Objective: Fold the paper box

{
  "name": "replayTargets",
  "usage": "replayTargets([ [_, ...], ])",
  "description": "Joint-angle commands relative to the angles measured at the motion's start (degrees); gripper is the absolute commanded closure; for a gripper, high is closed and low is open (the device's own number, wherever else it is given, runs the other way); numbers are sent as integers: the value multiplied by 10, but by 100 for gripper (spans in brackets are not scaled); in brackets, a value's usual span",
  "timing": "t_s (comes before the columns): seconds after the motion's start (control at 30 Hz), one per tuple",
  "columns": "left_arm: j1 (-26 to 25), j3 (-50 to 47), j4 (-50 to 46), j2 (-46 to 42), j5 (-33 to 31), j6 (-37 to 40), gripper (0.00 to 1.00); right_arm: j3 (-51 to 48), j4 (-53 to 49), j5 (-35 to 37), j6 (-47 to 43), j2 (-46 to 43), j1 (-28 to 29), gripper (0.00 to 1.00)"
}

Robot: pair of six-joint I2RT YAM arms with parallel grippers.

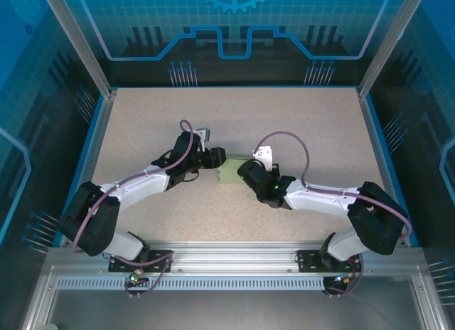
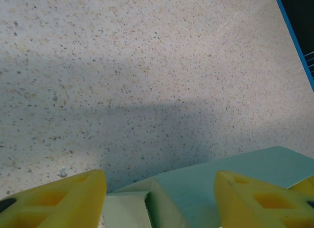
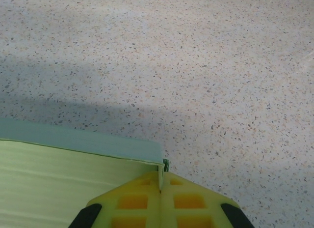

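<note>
The pale mint-green paper box (image 1: 229,175) sits mid-table between the two wrists, partly folded into a small box. My left gripper (image 2: 160,201) is open, its yellow fingers (image 2: 59,201) standing either side of the box's corner (image 2: 196,188); a lighter flap (image 2: 125,211) lies below the box top. My right gripper (image 3: 160,181) is shut on the box's thin side wall (image 3: 159,169), the card pinched between the yellow fingers (image 3: 132,201). The box's top panel (image 3: 59,179) spreads out left of that pinch. From above, the right wrist hides the right end of the box.
Speckled beige tabletop (image 1: 234,124) stretches free behind and to both sides of the arms. A blue rim (image 2: 294,36) and aluminium frame posts (image 1: 75,38) bound the table.
</note>
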Motion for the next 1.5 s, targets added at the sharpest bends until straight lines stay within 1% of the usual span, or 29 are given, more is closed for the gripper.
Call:
replayTargets([
  [0.0, 2, -18, 10, 7, 31, -16, 41, -11, -94, -23, 10, 21, 10, 100],
  [0.1, 1, -45, 16, 6, 34, -22, 43, -8, -100, -21, 14, 21, 11, 100],
  [0.2, -2, -70, 28, 12, 36, -30, 44, -7, -104, -21, 15, 21, 12, 97],
  [0.33, -7, -91, 42, 15, 35, -39, 44, 5, -120, -23, 12, 13, 13, 90],
  [0.7, -17, -87, 34, 16, 15, -32, 45, 37, -152, -53, -36, -39, 12, 69],
  [0.83, -23, -86, 31, 18, 5, -30, 45, 42, -159, -89, -58, -63, 10, 59],
  [0.93, -27, -83, 28, 20, 2, -29, 45, 47, -165, -124, -69, -74, 3, 54],
  [1.03, -29, -81, 28, 23, -1, -30, 45, 53, -166, -155, -81, -83, -4, 51],
  [1.2, -34, -77, 27, 25, -3, -29, 45, 53, -166, -185, -94, -91, -11, 47],
  [1.3, -35, -75, 24, 24, -5, -27, 45, 73, -163, -204, -97, -101, -19, 45],
  [1.37, -36, -74, 22, 23, -6, -26, 45, 76, -164, -219, -94, -109, -28, 43],
  [1.4, -36, -74, 20, 22, -7, -26, 45, 77, -164, -230, -90, -115, -37, 40],
  [1.47, -37, -74, 19, 19, -8, -23, 45, 77, -162, -261, -84, -124, -59, 38],
])
